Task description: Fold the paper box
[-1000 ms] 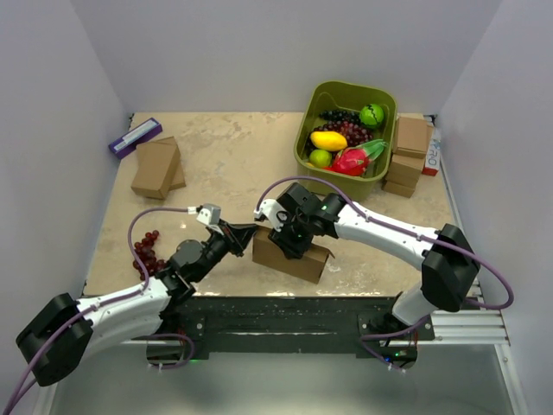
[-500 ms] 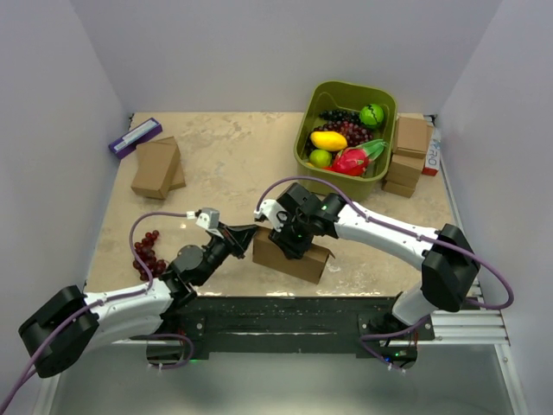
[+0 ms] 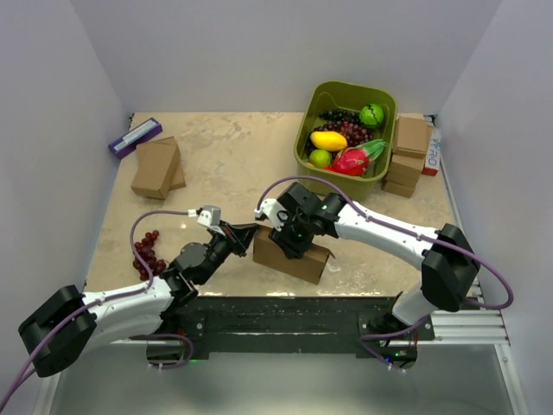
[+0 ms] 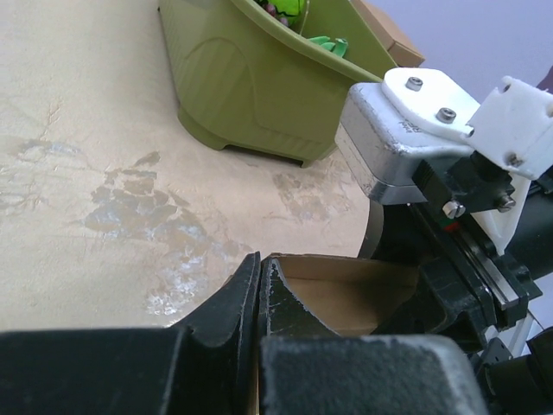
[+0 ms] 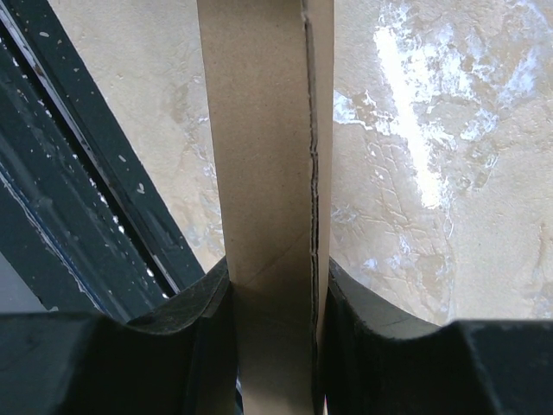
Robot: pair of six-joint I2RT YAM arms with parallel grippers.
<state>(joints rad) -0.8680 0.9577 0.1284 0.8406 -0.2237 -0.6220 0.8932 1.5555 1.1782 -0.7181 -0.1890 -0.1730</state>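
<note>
On the table (image 3: 233, 164), the paper box (image 3: 298, 258) lies close to the near edge, about midway along it. The right gripper (image 3: 289, 240) is over the box's left part, with cardboard between its fingers, and the left gripper (image 3: 248, 230) is just at the box's left end. A bin (image 3: 304, 130) stands towards the far right corner with fruit (image 3: 346, 143) in it. A stack of small boxes (image 3: 409, 151) is just to its right, against the right edge. Two small boxes (image 3: 157, 169) lie one on the other near the far left corner, and a flat packet (image 3: 135, 137) lies just behind them. A bunch of grapes (image 3: 145, 252) lies by the left edge, nearer the front.
</note>
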